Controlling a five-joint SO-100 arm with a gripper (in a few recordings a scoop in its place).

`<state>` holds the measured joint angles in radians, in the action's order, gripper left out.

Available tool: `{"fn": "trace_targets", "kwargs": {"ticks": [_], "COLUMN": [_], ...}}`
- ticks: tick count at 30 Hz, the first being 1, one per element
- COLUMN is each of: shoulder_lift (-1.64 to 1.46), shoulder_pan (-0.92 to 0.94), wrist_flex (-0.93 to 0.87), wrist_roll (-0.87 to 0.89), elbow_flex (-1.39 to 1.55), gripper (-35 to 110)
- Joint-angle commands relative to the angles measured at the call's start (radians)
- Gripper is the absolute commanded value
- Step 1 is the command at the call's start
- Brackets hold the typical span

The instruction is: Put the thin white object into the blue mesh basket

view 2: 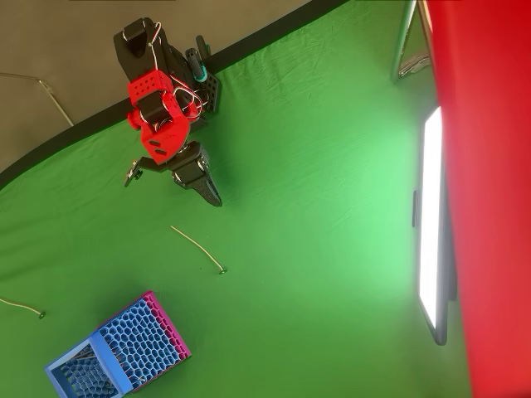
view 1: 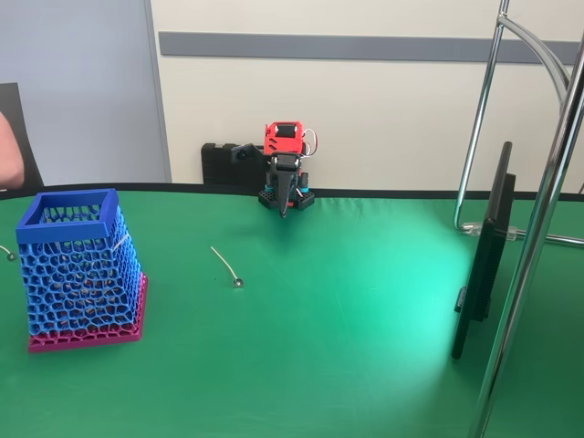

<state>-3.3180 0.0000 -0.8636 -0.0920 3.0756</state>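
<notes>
The thin white object lies on the green cloth in the fixed view, its knob end toward the front; in the overhead view the stick lies slantwise below the arm. The blue mesh basket stands upright on its magenta base at the left, well apart from the stick, and appears at the bottom left as the basket in the overhead view. My gripper hangs at the back of the table, folded down, tip near the cloth, shut and holding nothing. From above the gripper points toward the stick.
A second thin stick with a round tip lies at the left edge, left of the basket. An edge-on monitor and a chrome stand occupy the right side. A person's arm shows at the far left.
</notes>
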Motion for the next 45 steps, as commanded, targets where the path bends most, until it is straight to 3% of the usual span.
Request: {"fn": "trace_targets", "kwargs": {"ticks": [1,32,45], "shoulder_lift": [-0.008,-0.003,0.225], "shoulder_pan": [-0.014,-0.002,0.032], "wrist_flex": [-0.006,-0.005,0.048], "wrist_roll": [-0.017,0.008,0.209], "elbow_flex": [0.008,0.008,-0.152], "gripper": [1,1,1]}}
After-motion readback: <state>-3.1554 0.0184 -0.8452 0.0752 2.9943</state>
